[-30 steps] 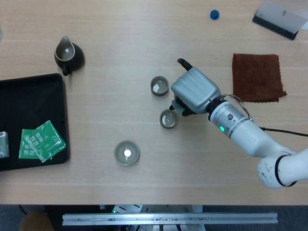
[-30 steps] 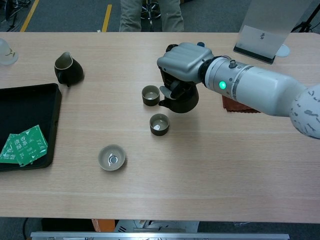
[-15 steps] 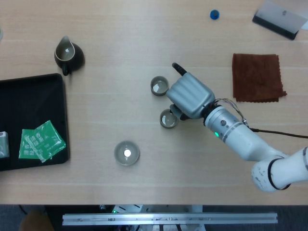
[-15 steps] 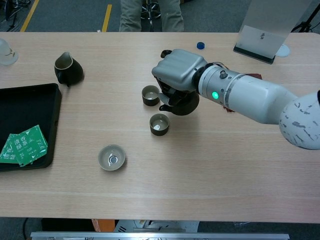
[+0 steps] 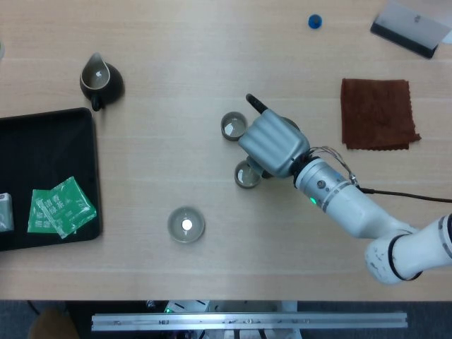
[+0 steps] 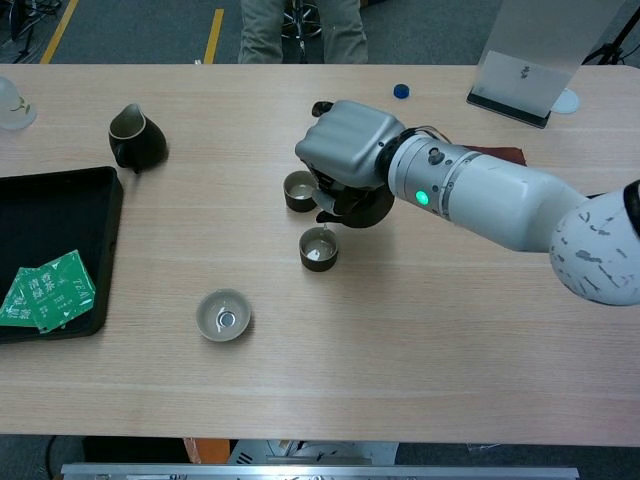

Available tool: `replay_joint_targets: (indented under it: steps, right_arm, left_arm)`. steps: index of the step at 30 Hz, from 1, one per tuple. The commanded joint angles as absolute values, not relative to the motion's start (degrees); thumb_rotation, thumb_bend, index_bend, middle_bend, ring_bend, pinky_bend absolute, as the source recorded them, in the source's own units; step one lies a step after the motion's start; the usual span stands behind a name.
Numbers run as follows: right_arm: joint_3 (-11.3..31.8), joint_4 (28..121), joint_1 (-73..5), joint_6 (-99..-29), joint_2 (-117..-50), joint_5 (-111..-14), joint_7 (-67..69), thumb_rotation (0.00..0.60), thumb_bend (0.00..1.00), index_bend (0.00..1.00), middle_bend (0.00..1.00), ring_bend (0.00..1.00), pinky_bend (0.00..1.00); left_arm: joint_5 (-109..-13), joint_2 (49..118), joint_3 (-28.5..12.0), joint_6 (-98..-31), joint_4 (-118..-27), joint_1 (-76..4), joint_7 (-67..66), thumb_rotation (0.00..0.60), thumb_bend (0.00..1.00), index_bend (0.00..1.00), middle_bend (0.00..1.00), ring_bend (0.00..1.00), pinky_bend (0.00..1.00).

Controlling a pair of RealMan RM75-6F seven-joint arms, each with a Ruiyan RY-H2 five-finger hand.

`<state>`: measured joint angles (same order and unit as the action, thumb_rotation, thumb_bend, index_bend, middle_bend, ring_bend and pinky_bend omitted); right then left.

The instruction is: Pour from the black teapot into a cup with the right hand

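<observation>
3 small cups sit on the wooden table [image 5: 176,42]. One cup [image 6: 299,189] stands just left of the right hand [image 6: 345,155]; a second cup [image 6: 319,249] stands below and in front of it; a wider, shallower cup [image 6: 224,314] lies well apart toward the near left, its inside catching a bright glint in the head view.

Only the right hand shows in either view. Its fingers are wrapped around the black teapot [image 6: 362,206], which hangs above the table, largely hidden under the grey shell of the hand. In the chest view the pot tilts forward, its spout pointing down directly over the second cup [image 5: 246,174], and a thin pale streak seems to run from the spout to that cup, though it is too fine to be sure. In the head view the hand [image 5: 274,143] covers the pot almost wholly and overlaps the edge of the cup beneath it.

Far left on the table stands a dark pitcher [image 5: 99,80] with a pale inside. Below it lies a black tray [image 5: 42,134] holding green packets [image 5: 61,206]. At the right rests a brown cloth [image 5: 377,113], with a small blue cap [image 5: 315,21] beyond it.
</observation>
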<state>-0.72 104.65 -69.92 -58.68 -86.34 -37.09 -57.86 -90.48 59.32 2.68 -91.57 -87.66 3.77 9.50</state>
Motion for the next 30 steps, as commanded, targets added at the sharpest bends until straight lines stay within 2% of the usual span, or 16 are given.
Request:
replay_joint_targets:
  steps: [1,30]
  right_arm:
    - [-0.9,104.6,-70.3,-59.0,-86.6,-36.7,-58.9,0.41,0.53,0.97,0.9,0.88,0.08]
    - [-1.7,105.9,-72.1,-61.3,-87.2,-35.1,-64.3,0.415,0.53,0.97,0.9,0.88,0.08]
  left_arm:
    - [-90.4,59.4,2.7,-91.6,-87.5,3.8,9.6,0.6,0.38,0.13,0.18,0.01,0.04]
    - [-90.3,60.0,2.5,-91.6,-86.1,4.2,10.8,0.6,0.38,0.13,0.18,0.01,0.04]
